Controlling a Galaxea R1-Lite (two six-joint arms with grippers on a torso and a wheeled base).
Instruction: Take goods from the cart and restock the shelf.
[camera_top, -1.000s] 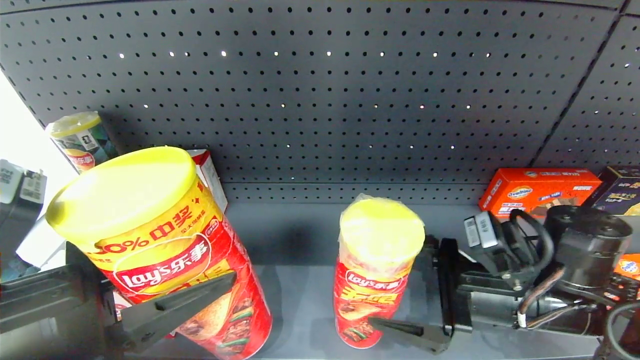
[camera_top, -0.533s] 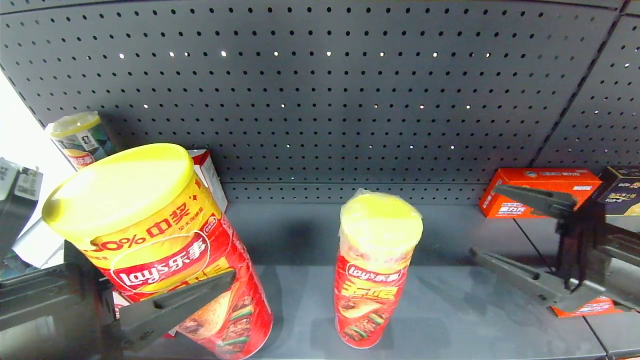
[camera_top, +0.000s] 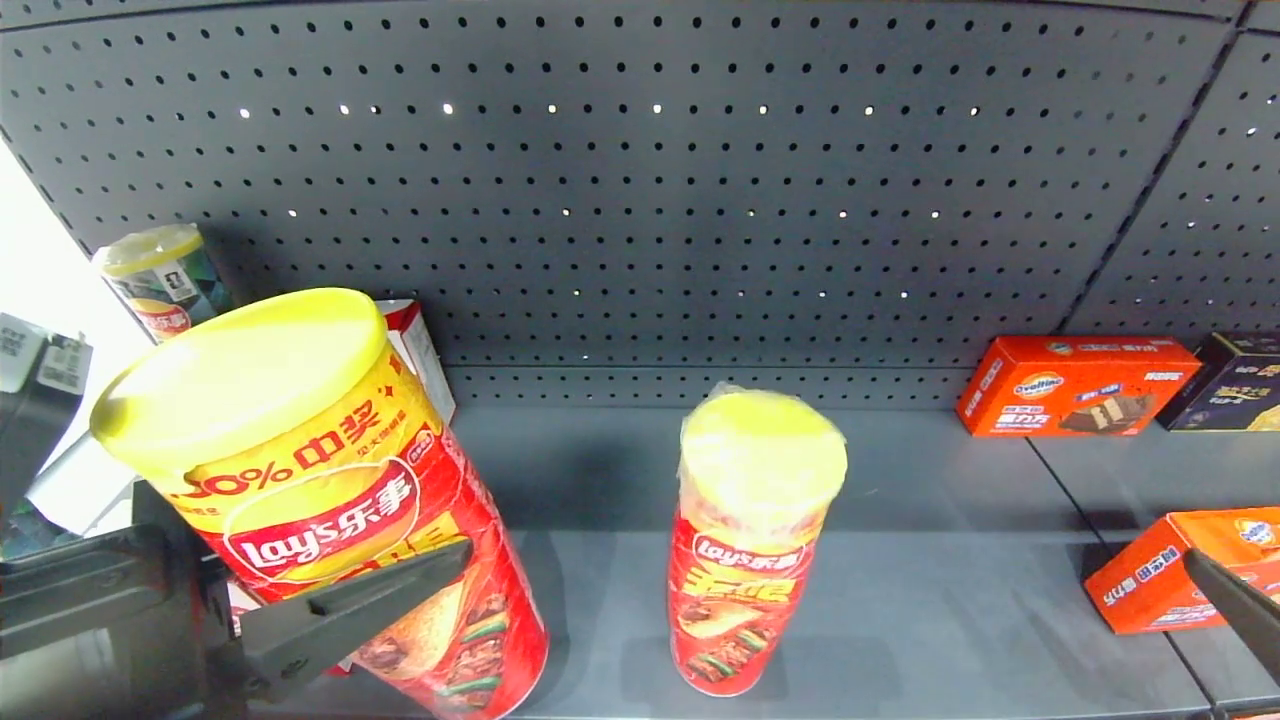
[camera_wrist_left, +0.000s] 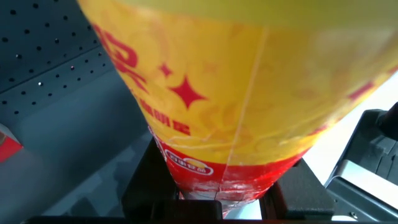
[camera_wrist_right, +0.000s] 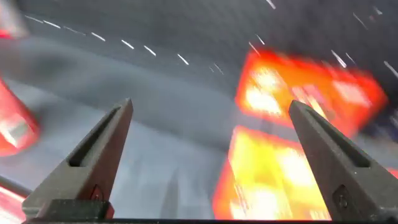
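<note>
My left gripper (camera_top: 265, 590) is shut on a large red chip can with a yellow lid (camera_top: 300, 470), held tilted above the shelf's left end. In the left wrist view the can (camera_wrist_left: 236, 93) sits between the dark fingers (camera_wrist_left: 149, 186). A second, slimmer red chip can (camera_top: 755, 540) stands upright and alone on the grey shelf (camera_top: 950, 600), mid-front. My right gripper (camera_wrist_right: 211, 106) is open with nothing between its fingers; one finger (camera_top: 1235, 605) pokes in at the lower right, over an orange box (camera_top: 1150, 575).
A small can (camera_top: 160, 275) and a red-and-white box (camera_top: 415, 340) stand at the back left. An orange box (camera_top: 1075, 385) and a dark box (camera_top: 1235, 395) lie at the back right. The pegboard wall (camera_top: 640, 200) closes the back.
My right gripper has left the slim can standing and drawn away to the right, almost out of the head view. The left arm with its can has barely shifted.
</note>
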